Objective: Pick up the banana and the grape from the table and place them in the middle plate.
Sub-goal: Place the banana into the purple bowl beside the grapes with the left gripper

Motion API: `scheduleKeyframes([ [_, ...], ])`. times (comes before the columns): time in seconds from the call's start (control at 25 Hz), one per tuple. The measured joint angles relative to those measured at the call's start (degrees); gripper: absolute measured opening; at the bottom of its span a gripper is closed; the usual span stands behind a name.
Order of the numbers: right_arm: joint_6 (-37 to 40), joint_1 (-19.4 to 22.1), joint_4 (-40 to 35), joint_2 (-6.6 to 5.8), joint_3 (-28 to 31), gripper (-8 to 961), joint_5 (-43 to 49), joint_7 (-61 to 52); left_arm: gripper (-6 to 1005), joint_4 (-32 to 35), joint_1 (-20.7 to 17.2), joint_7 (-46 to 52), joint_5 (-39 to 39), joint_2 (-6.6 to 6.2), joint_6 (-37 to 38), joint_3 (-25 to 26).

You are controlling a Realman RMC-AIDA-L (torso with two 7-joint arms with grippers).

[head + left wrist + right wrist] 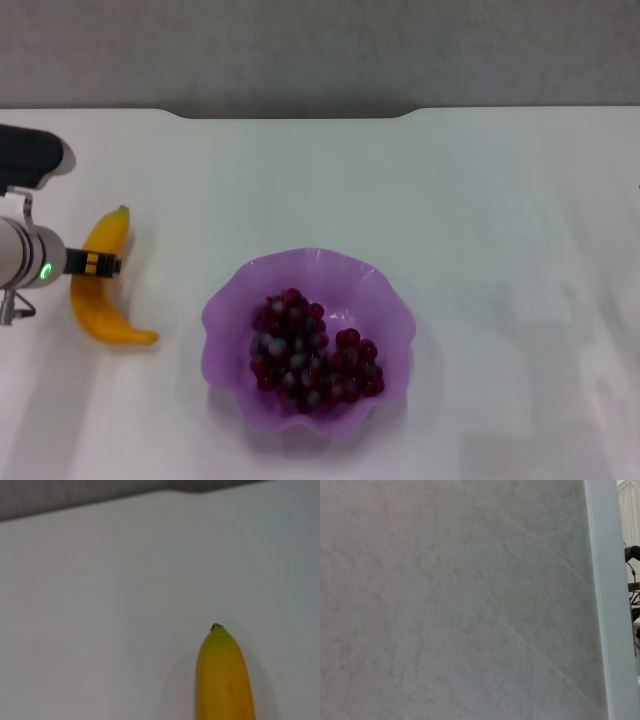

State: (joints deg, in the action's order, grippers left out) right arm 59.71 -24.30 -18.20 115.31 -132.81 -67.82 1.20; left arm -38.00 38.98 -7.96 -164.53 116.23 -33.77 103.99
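The yellow banana (103,300) lies on the white table (480,200), left of the middle plate, with its green stem tip pointing to the far side. The left wrist view shows this tip end of the banana (224,675) close up. My left gripper (100,264) reaches in from the left edge and sits over the banana's middle. The bunch of dark red-purple grapes (310,352) lies inside the light purple scalloped plate (225,310). My right gripper is out of view.
The table's far edge (300,112) runs along the top of the head view against a grey wall. The right wrist view shows a grey mottled surface (450,600) and a white edge strip (605,600).
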Motion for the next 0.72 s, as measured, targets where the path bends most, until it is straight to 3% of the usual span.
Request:
scheduleKeyframes([
  [0.12,0.22,0.24,-0.02,0.00,0.01,886,0.15,0.10,464,-4.59,-0.89,-0.11,0.00,0.09,-1.70,-0.01],
  [0.24,0.23,0.33,0.01,0.01,0.03,885,0.17,0.11,465,-14.70,-3.64,-0.16,0.00,0.29,-6.42,-0.93],
  [0.36,0.05,0.36,0.02,0.00,-0.04,885,0.19,0.12,465,-19.96,-4.84,-0.18,0.00,0.30,-9.70,-1.72],
  [0.72,-0.23,0.40,0.10,-0.09,-0.08,884,0.23,0.12,464,-45.41,-12.69,-3.48,6.93,0.28,-21.54,-11.39],
])
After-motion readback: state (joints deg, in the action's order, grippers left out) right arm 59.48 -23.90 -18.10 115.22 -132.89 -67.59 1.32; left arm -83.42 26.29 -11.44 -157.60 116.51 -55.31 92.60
